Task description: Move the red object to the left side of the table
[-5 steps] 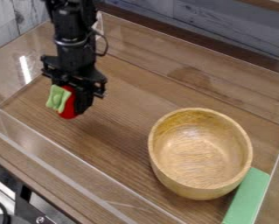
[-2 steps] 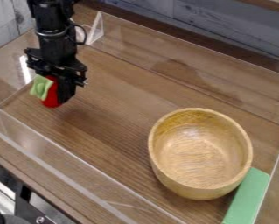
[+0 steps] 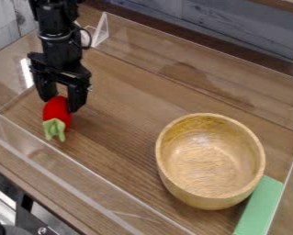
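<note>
The red object (image 3: pixel 55 112), a small red toy fruit with a green leafy stub at its lower end, lies on the brown wooden table (image 3: pixel 136 92) near its left side. My gripper (image 3: pixel 61 98) hangs pointing down right above it, open, its two black fingers (image 3: pixel 43 90) spread to either side of the fruit's upper end. Nothing is gripped between them.
A round wooden bowl (image 3: pixel 210 160) stands at the right front. A flat light-green block (image 3: pixel 260 208) lies beside it at the lower right corner. Low clear acrylic walls (image 3: pixel 39 151) edge the table on the front and left.
The gripper carried the red fruit leftward, then opened. The fruit now rests on the table beneath the spread fingers.
</note>
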{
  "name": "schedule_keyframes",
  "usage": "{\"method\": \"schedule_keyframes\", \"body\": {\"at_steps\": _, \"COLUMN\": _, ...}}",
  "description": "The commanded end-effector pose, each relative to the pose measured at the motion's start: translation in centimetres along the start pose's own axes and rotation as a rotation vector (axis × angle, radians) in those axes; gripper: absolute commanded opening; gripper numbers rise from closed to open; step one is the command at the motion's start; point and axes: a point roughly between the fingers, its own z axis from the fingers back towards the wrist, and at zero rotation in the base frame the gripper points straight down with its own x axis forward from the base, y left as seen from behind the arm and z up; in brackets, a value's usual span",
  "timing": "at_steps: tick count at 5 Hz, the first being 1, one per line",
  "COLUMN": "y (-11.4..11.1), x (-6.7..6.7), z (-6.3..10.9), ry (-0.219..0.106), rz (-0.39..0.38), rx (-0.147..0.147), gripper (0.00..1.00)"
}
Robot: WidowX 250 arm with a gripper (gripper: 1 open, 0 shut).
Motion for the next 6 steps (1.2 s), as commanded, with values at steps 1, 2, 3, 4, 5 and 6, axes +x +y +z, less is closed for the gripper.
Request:
{"method": "schedule_keyframes", "body": {"at_steps": 1, "y": 0.1, "x": 1.2, "z": 1.4, "ry": -0.055, "rz": 0.041, "rx": 0.002, "gripper": 1.00}}
{"method": "schedule_keyframes", "body": {"at_steps": 2, "y": -0.3, "x": 1.5, "z": 1.8, "ry": -0.070, "rz": 0.091, "rx": -0.018, "gripper": 1.00}}
{"method": "schedule_keyframes", "body": {"at_steps": 3, "y": -1.9, "x": 1.7, "z": 3.0, "ry": -0.080, "rz": 0.079, "rx": -0.032, "gripper": 1.00}}
{"method": "schedule_keyframes", "body": {"at_steps": 4, "y": -2.6, "x": 1.7, "z": 4.4, "ry": -0.089, "rz": 0.075, "rx": -0.040, "gripper": 1.00}}
{"method": "schedule_keyframes", "body": {"at_steps": 5, "y": -1.8, "x": 0.9, "z": 5.4, "ry": -0.107, "rz": 0.042, "rx": -0.036, "gripper": 1.00}}
{"method": "schedule_keyframes", "body": {"at_steps": 6, "y": -1.3, "x": 0.0, "z": 5.8, "ry": -0.117, "rz": 0.012, "rx": -0.031, "gripper": 1.00}}
